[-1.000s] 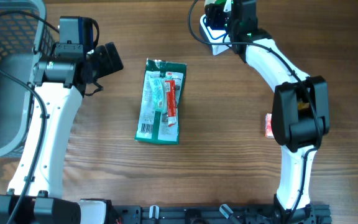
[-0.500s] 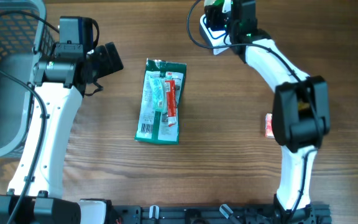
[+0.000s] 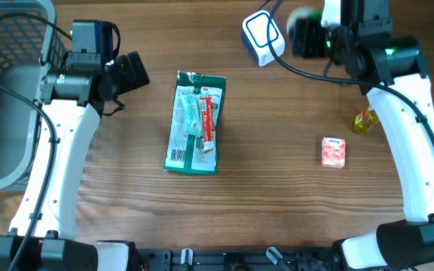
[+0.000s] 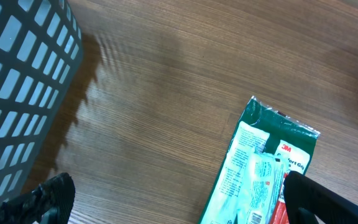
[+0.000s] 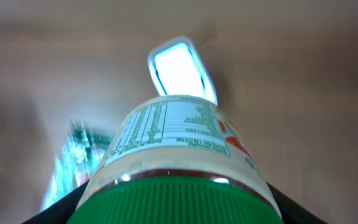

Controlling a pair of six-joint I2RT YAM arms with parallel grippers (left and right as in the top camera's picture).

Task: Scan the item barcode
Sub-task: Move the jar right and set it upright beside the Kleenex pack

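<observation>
Right gripper (image 3: 307, 38) has the bottle (image 5: 173, 149), aimed at the scanner (image 3: 262, 34) by the table's far edge. Scan's probably already done. Left gripper (image 3: 130, 73) is wide open.

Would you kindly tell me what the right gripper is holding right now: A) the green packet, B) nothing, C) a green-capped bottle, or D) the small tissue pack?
C: the right wrist view shows a green-capped bottle held in the right gripper, pointing toward the lit scanner.
</observation>
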